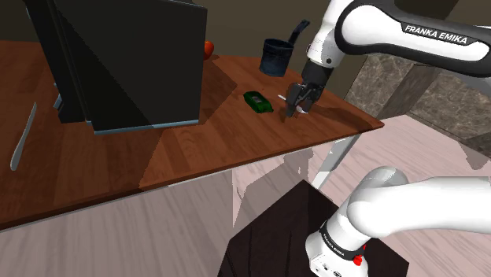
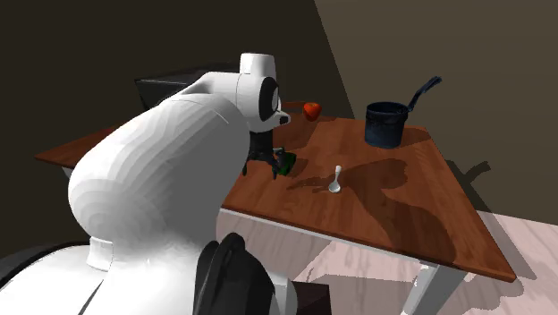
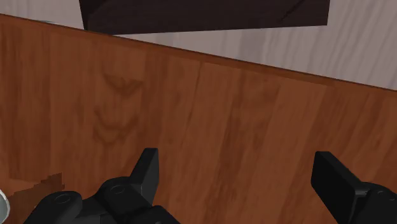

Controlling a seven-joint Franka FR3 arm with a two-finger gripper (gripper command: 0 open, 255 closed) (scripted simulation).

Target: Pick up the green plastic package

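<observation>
Black fingers of the pincer stand wide apart in the wrist view, with nothing but bare brown wood of the table between them; they grip nothing. Past the table's edge in that view sits a dark block on pale floor.

From the shoulder view the pincer points down, low over the table, near the corner closest to the stand. Whether its tips touch the wood cannot be told.

The package, small, flat and green, lies on the table just beside the pincer, on the side away from that corner, and apart from the fingers. It sits between the pot and the table edge that faces the stand. In the second exterior view the package peeks out right next to the pincer, partly hidden by it.

A small white spoon lies near the pincer on its other side, toward the pot. The pot is dark blue with a long handle and stands by the far edge. A red fruit rests along that same far edge, next to a big dark box that takes up the table's middle. A thin grey utensil lies well apart, at the table's opposite end.
</observation>
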